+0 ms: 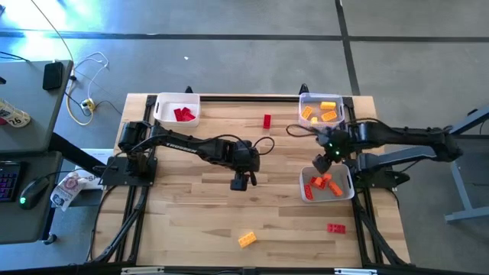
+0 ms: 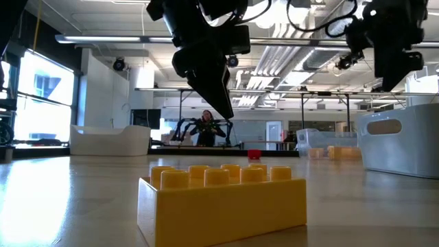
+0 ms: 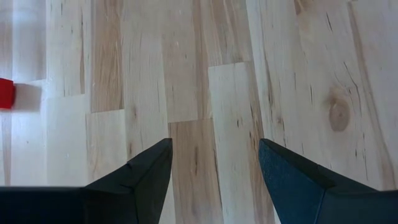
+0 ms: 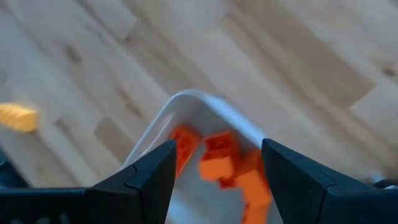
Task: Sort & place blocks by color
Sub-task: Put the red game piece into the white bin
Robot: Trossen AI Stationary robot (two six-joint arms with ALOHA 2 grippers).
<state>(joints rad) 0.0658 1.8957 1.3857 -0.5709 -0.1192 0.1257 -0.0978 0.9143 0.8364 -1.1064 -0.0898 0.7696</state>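
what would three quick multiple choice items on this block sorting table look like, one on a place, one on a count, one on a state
1. Where is the right gripper?
A. over the tray of orange blocks
B. over the tray of red blocks
C. off the table

2. How many blocks lie loose on the bare table?
A. one
B. three
C. six

3. How does the left gripper stand?
A. shut on a block
B. open and empty
C. out of view

Answers:
1. A, its wrist view looks down on the tray of orange blocks.
2. B, a red block, a yellow block and a second red block.
3. B, only wood shows between its fingers.
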